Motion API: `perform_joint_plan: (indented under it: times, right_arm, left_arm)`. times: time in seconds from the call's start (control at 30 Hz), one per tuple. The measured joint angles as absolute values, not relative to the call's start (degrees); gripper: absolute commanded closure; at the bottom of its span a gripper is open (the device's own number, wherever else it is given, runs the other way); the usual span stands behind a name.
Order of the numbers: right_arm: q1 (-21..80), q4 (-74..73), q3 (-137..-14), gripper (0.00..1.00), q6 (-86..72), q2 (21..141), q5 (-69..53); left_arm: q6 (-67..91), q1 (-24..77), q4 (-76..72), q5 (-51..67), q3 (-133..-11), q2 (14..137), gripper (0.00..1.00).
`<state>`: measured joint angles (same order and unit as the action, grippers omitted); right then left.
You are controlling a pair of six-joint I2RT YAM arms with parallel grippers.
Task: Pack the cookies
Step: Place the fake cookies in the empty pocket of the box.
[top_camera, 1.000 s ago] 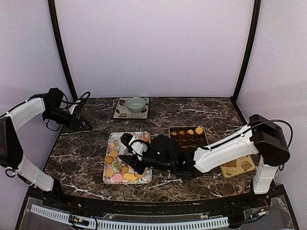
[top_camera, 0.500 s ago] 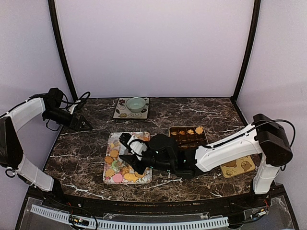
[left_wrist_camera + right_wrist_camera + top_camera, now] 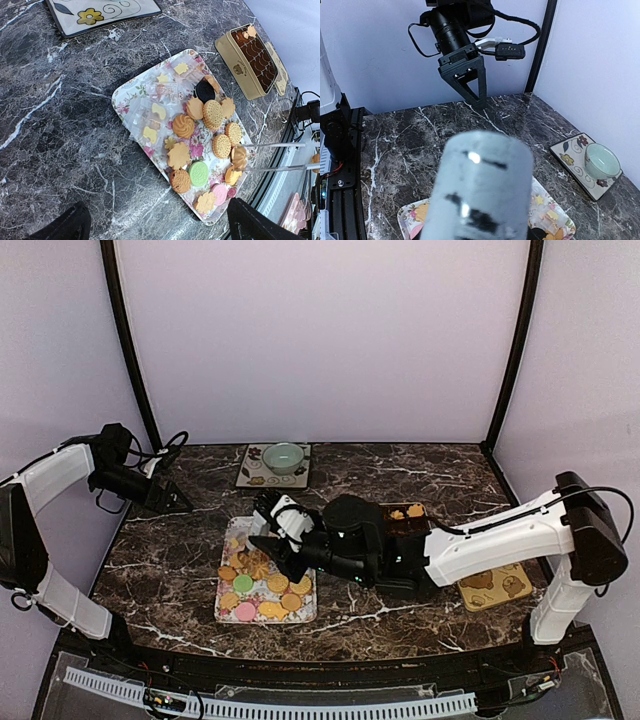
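Note:
The cookies [image 3: 265,585] lie on a flowered tray [image 3: 220,615], mostly golden, with one green, one pink and one dark. The left wrist view shows them clearly [image 3: 214,114]. My right gripper [image 3: 268,540] hangs over the tray's far half, shut on the pale handle of a pair of tongs [image 3: 480,190], which fills the right wrist view. The tongs' clear prongs [image 3: 272,145] reach in from the right, their tips on either side of a golden cookie [image 3: 239,156] at the tray's edge. My left gripper [image 3: 170,498] is open at the far left, clear of the tray.
An open tin [image 3: 247,55] with a few cookies stands right of the tray, partly behind my right arm [image 3: 400,512]. Its lid [image 3: 495,588] lies near the right edge. A green bowl [image 3: 283,457] on a small plate [image 3: 255,475] sits at the back. Clear-wrapped sweets [image 3: 155,107] cover the tray's far part.
My right arm has lifted and swung toward the far side of the tray, uncovering more cookies. Its jaws have closed a little. The left arm has not moved.

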<state>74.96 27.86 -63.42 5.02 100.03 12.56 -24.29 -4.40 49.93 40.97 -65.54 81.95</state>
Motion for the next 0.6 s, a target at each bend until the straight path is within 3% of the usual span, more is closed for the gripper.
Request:
perform_joint_plan:
  times: [0.6]
  right_arm:
    - [55.86, 26.74, -49.6, 0.76, 8.32, 81.47, 19.4]
  left_arm:
    - [-24.29, -4.4, 50.28, 41.04, -65.54, 81.95, 0.02]
